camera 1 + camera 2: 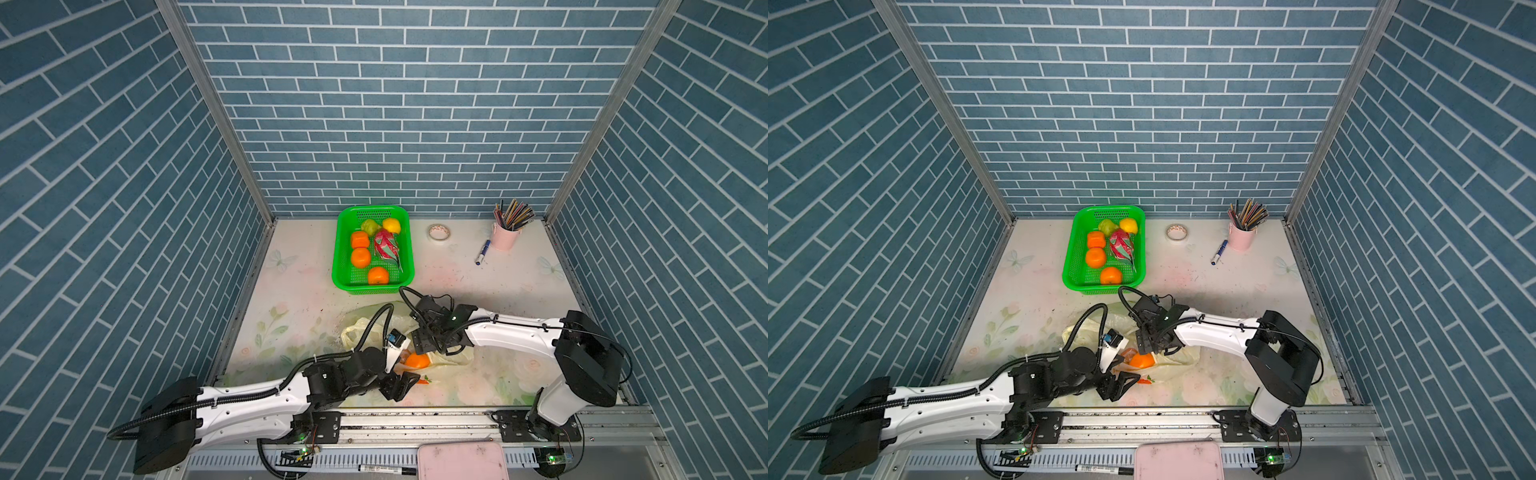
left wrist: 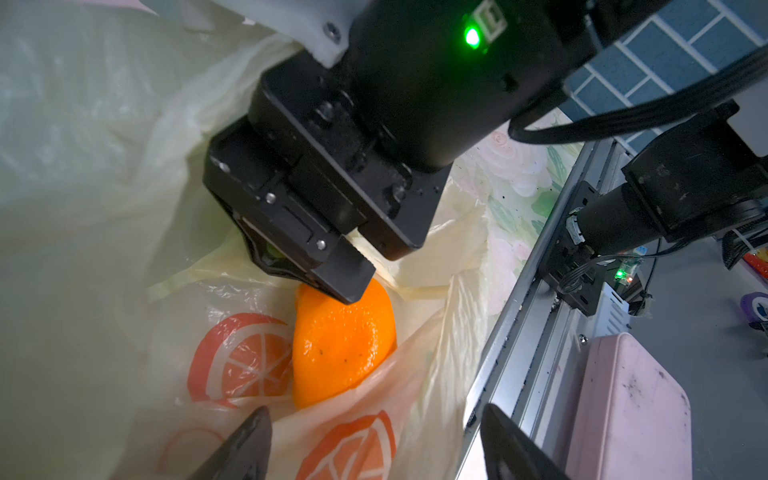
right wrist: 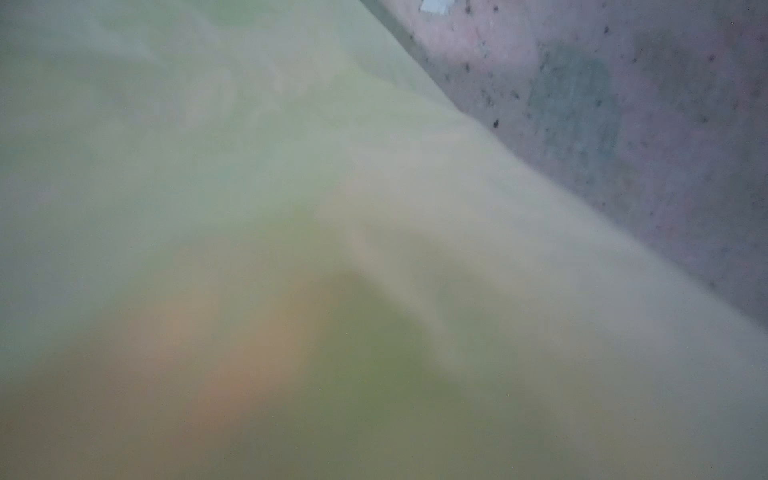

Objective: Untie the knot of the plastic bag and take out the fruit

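Note:
The pale-yellow plastic bag (image 1: 374, 322) (image 1: 1183, 357) lies crumpled at the front middle of the table, its mouth open. An orange (image 1: 417, 360) (image 1: 1141, 360) (image 2: 340, 345) sits inside it. My right gripper (image 1: 420, 340) (image 1: 1147, 338) reaches down into the bag, and one of its fingers (image 2: 345, 274) touches the top of the orange. The bag film blurs the right wrist view. My left gripper (image 1: 400, 384) (image 2: 374, 449) stands open at the bag's near edge, with printed film between its fingers. The knot is out of view. More fruit lies in the green basket (image 1: 338, 249), among it a dragon fruit (image 1: 386, 245).
Behind the bag stands the green basket (image 1: 1069, 257). At the back right are a tape roll (image 1: 439, 232), a blue pen (image 1: 482, 252) and a pink cup of pencils (image 1: 505, 237). A metal rail (image 1: 415, 419), a pink tray (image 1: 461, 461) and a marker (image 1: 386, 468) line the front.

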{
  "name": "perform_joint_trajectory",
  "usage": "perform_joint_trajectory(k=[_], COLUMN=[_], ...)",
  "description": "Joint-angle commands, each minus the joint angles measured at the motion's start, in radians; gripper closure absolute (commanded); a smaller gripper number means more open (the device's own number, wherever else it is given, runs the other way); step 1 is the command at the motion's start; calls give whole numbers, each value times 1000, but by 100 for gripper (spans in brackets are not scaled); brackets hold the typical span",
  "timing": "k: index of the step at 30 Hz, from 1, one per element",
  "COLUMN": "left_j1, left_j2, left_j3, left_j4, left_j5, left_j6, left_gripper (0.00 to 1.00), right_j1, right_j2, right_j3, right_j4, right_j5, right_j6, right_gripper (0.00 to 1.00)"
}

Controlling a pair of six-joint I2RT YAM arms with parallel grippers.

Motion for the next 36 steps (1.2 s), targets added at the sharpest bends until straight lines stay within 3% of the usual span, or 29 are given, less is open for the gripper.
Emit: perform_joint_trajectory(k=[1, 10, 17, 29, 36], left_j1=[-5, -6, -6, -4, -4], left_j2=[-8, -8, -21, -109, -157], left_j3=[-2, -10, -12, -29, -22], left_j4=[5, 17, -1, -67, -74], left_j5=[-21, -23, -57, -210, -223], left_j6=[-5, -8, -11, -41, -22], left_gripper=[20, 21, 21, 21, 21], right_j1=[-22, -66, -85, -87, -106], right_j2=[-4, 54, 33, -145, -246], right_j3=[17, 27, 24, -31, -108], right_j4=[39, 120, 183, 223, 287], right_j5=[0, -11, -62, -167, -264], right_j6=[25, 59, 59, 65, 79], right_gripper=[13, 28, 47, 47, 47])
